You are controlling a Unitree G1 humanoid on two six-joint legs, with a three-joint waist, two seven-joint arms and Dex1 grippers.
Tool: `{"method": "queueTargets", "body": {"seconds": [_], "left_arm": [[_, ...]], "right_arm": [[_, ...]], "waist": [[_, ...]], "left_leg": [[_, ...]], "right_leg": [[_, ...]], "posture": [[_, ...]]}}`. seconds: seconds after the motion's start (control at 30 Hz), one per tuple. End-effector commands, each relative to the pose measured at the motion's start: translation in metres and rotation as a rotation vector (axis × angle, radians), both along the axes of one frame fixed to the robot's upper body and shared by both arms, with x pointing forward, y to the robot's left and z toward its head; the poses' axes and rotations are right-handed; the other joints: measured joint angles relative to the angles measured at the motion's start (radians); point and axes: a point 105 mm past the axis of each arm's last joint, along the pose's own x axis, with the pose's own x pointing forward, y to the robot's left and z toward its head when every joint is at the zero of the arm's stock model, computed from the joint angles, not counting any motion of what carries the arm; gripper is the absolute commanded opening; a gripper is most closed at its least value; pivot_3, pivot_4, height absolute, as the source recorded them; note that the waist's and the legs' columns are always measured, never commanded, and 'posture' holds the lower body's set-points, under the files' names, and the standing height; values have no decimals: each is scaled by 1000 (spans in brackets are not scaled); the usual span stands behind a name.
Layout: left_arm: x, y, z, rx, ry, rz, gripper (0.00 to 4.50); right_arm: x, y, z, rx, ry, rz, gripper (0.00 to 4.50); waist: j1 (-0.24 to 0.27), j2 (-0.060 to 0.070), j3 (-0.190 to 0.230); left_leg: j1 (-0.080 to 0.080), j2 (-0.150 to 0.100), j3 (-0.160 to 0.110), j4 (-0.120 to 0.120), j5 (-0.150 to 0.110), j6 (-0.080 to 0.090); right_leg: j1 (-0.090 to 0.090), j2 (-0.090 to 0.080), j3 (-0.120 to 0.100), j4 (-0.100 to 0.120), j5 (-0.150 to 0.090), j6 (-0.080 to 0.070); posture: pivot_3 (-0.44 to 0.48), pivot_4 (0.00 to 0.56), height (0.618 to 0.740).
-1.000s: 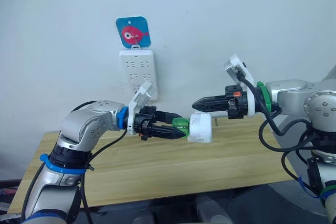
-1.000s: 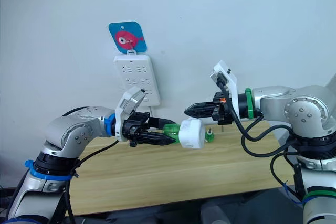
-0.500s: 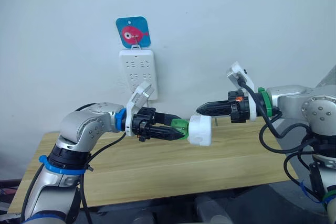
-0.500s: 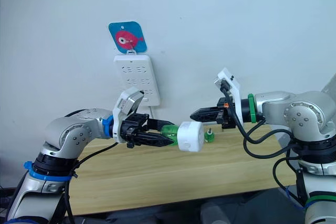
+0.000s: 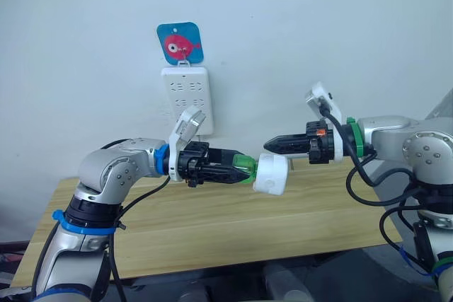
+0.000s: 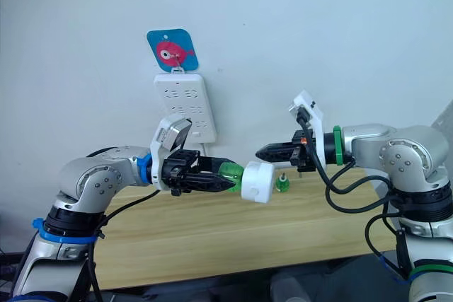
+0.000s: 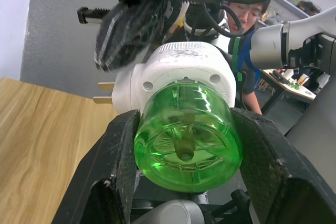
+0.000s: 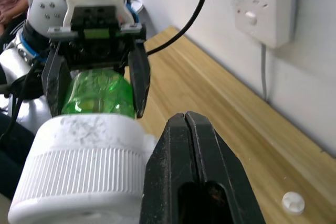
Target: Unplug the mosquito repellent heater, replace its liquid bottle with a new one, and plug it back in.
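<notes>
The mosquito repellent heater [image 5: 271, 174], a small white rounded unit, hangs in the air over the table with a green liquid bottle [image 5: 243, 167] screwed into it. My left gripper [image 5: 249, 170] is shut on the green bottle; in the left wrist view the bottle [image 7: 186, 135] sits between both fingers, with the heater [image 7: 178, 74] and its two metal prongs [image 7: 105, 92] behind. My right gripper [image 5: 269, 144] is shut on nothing, its tip just above the heater's upper edge. In the right wrist view its fingertips [image 8: 191, 145] lie beside the heater [image 8: 84, 166].
A tall white power strip [image 5: 186, 100] hangs on the wall under a blue fish hook [image 5: 180, 42]. A second green bottle [image 6: 282, 184] and a white cap [image 8: 293, 202] lie on the wooden table [image 5: 212, 224] near the wall. A person [image 7: 252, 3] is behind my right arm.
My right gripper has dropped slightly and levelled out near the heater's top. The left gripper has turned a little with the bottle, and more green now shows.
</notes>
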Motion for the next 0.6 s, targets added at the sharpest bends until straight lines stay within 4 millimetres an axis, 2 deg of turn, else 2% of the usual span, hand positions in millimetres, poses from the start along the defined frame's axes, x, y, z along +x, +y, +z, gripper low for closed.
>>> {"method": "queueTargets", "body": {"seconds": [0.03, 0.1, 0.23, 0.47, 0.6], "left_arm": [[2, -1, 6, -3, -76, 31, 2343], [5, -2, 5, -8, -101, 64, 2343], [14, -6, 1, -39, -171, 170, 2343], [32, -13, -2, -122, -349, 423, 2342], [34, -19, -3, -153, -438, 505, 2342]], "right_arm": [[7, -12, 32, 66, -129, -53, 167], [8, -18, 38, 82, -147, -75, 539], [4, -38, 41, 116, -157, -171, 1893], [-14, -69, 15, 152, -89, -374, 4385], [-24, -70, -12, 214, -12, -498, 4500]], "waist": [[0, 0, 0], [0, 0, 0], [2, 0, 0], [7, 0, 0], [3, 0, -2]], "left_leg": [[0, 0, 0, 0, 0, 0], [0, 0, 0, 0, 0, 0], [0, 0, 0, 0, 0, 0], [-1, 0, 1, 0, 0, 0], [0, 0, 2, 0, 0, 0]], "right_leg": [[0, 0, 0, 0, 0, 0], [0, 0, 0, 0, 0, 0], [0, 0, 0, 0, 0, 0], [1, 0, 1, -1, 0, 0], [1, 0, 2, 0, 0, 0]], "posture": [[-158, 8, 740], [-161, 10, 740], [-171, 14, 740], [-194, 23, 740], [-205, 25, 740]]}}
